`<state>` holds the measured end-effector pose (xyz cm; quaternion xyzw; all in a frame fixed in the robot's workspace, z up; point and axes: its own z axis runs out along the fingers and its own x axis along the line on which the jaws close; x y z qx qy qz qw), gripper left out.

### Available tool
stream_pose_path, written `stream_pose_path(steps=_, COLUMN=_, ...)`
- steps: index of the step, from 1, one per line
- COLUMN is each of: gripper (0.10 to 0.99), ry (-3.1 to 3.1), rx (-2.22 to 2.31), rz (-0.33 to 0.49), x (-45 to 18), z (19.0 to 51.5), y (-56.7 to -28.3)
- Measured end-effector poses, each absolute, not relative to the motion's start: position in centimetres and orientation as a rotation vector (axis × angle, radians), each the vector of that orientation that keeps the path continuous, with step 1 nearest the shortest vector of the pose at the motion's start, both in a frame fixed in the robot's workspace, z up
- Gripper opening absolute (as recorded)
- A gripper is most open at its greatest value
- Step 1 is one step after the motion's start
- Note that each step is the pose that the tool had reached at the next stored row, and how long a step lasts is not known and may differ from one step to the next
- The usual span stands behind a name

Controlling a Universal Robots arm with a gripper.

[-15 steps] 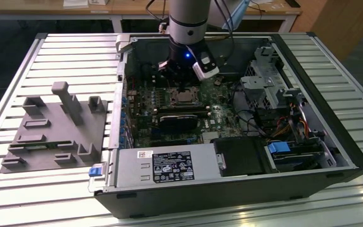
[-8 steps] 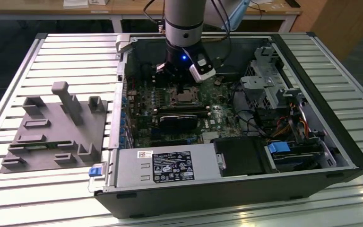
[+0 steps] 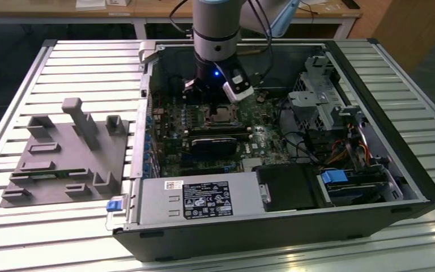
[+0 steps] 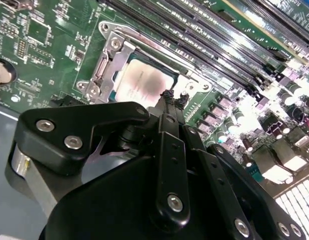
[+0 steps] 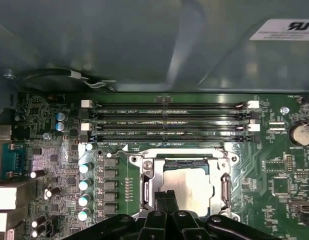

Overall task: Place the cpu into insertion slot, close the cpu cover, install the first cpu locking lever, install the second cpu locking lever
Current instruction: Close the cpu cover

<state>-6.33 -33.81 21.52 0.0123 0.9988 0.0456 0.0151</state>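
Observation:
The cpu lies flat in the insertion slot on the green motherboard, its dull silver top showing in both wrist views. The silvery cpu cover lies down around it, framing the chip through its window. A thin metal lever runs along one side of the socket. My gripper hovers just over the chip's edge, shut, with nothing between its black fingertips. In the exterior view the arm stands upright over the socket inside the open computer case.
Long black memory slots run beside the socket, with a row of capacitors on another side. The case holds a power supply, a drive cage and cables. A grey fixture plate lies on the slatted table at the exterior view's left.

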Motion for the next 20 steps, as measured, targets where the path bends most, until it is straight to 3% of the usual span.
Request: stream_pose_path(steps=20, gripper=0.102, ry=3.107, rx=0.048, rz=0.141, x=-7.2, z=20.0, y=-33.8)
